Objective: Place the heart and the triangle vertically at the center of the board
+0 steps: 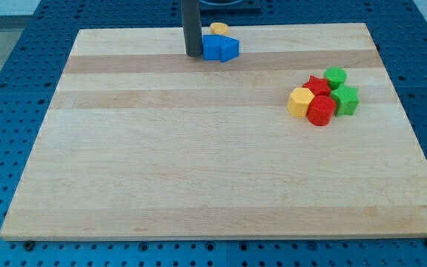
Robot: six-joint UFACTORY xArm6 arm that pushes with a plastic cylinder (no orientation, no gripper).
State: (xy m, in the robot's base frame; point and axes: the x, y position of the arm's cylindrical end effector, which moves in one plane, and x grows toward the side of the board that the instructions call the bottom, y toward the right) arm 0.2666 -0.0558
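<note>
Two targets sit top centre: yellow heart (pixel 219 28) behind blue triangle (pixel 228 49), beside blue block (pixel 212 48). Tip (pixel 193 54) touching that block's left; no fingers to judge. Early stage; next, pushing downward toward board (pixel 199 170) centre.

The surface (pixel 199 163) is a pale wooden board with long grain bands, resting on a blue perforated base (pixel 21 59) that shows around its edges. Near the view's top, left of centre, my tip (pixel 193 55) rests on the surface, touching the left side of a pair of blue blocks (pixel 221 49), with a yellow block (pixel 219 28) just behind them at the top edge. Toward the view's right lies a tight cluster: a yellow hexagonal block (pixel 300 101), a red star (pixel 317 85), a red cylinder-like block (pixel 321 110), a green cylinder (pixel 335 76) and a green star (pixel 345 99), all touching or just beside one another.
</note>
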